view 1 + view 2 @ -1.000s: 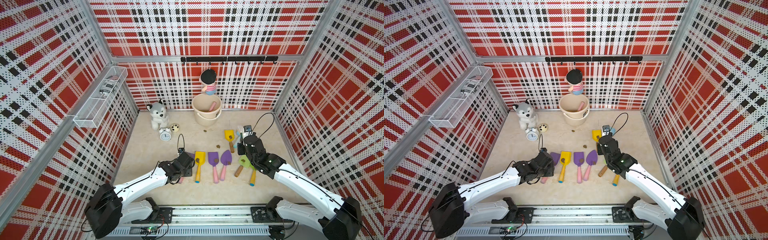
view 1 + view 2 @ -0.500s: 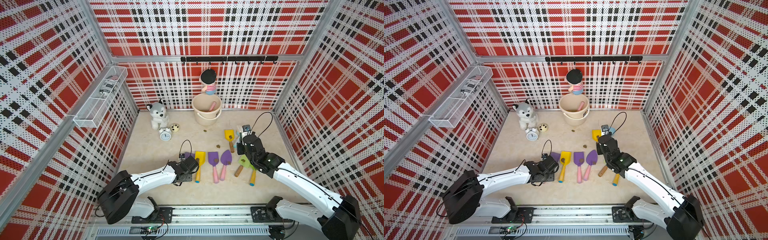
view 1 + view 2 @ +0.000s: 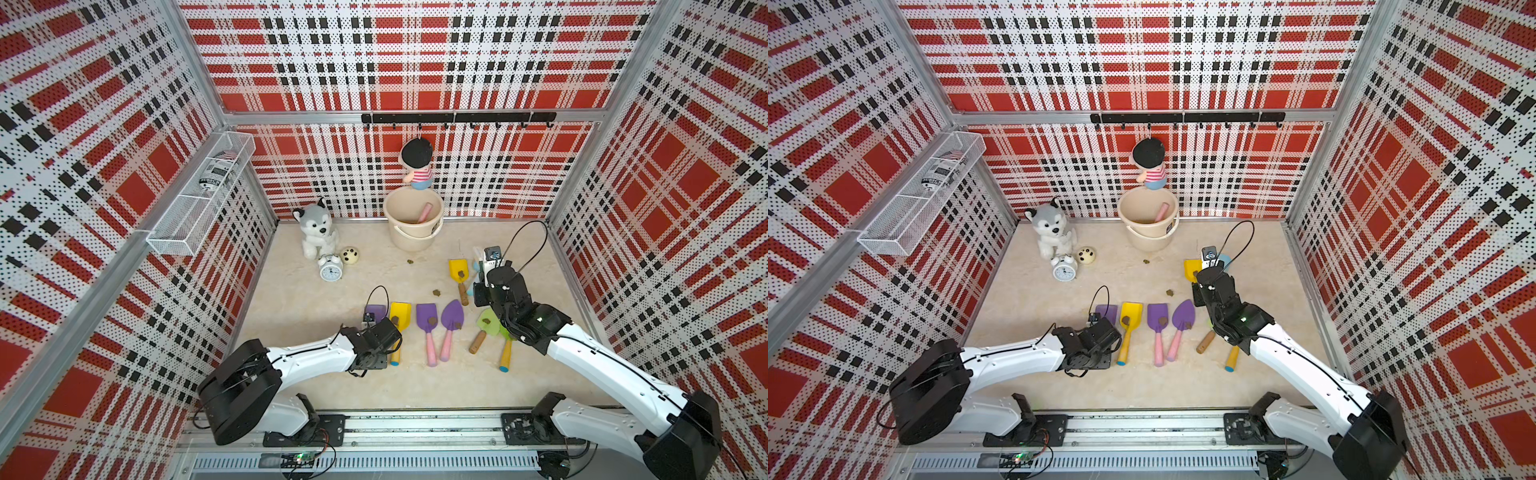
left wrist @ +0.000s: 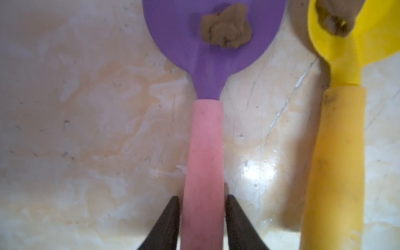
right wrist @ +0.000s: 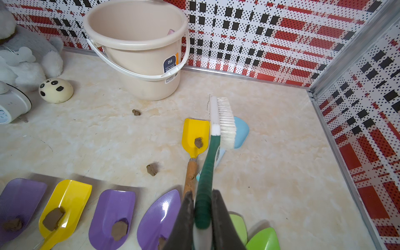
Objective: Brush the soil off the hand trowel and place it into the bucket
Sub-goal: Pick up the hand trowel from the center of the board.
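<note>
Fingers of the left gripper are closing around the pink handle of the purple trowel, leftmost in the near row, soil on its blade. Right gripper clamps the brush. A tilted lift could knock the yellow trowel just beside it.

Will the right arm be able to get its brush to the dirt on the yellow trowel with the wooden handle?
Probably yes. The right claw holds the brush right beside that trowel. Nothing lies between it and the soil, though the bristles face away.
</note>
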You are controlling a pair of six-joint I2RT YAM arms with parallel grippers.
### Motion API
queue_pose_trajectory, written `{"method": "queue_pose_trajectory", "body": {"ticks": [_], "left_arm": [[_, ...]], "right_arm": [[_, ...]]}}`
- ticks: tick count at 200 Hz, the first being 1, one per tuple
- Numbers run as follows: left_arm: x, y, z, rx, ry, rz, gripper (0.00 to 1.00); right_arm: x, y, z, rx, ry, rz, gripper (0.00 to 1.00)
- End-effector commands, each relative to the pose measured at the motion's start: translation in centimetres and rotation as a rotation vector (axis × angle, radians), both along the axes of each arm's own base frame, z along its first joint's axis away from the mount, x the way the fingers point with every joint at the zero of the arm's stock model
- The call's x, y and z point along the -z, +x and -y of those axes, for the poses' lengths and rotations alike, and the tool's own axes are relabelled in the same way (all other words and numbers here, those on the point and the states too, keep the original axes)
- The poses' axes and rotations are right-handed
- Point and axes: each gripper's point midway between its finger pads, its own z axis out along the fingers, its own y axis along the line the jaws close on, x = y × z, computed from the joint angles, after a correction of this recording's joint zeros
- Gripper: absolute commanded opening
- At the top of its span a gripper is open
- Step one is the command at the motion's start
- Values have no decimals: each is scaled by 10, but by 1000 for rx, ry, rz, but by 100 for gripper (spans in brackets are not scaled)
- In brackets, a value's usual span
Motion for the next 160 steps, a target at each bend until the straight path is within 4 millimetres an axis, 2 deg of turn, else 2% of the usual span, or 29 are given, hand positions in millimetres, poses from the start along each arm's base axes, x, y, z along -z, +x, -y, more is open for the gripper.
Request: {"method": "queue_pose_trajectory", "body": {"ticks": [1,37,52,70,75,122,142,160], "left_arm": [[10,-4,6,5,-13,-28,36],[4,2,11,14,-20,-14,21],[-1,3,13,21,-23,-10,18],[-11,5,17,33,-33,-12,6],[-16,6,19,39,-43,-12,0],[-88,29,45,163,-191,18,0],[-115,46,41,224,-165,53,0],[-128,60,31,245,-118,61,0]], "right_arm": [[-15,2,0,5,27,39,0],[-17,-1,5,17,32,47,0],[-17,-3,6,20,38,44,0],[-16,-7,1,-7,62,23,0],[-16,-8,-2,-29,73,12,0],[-8,-38,-65,-392,404,-189,0],[-14,-55,-89,-539,512,-241,0],[-20,-65,-99,-590,604,-266,0]]}}
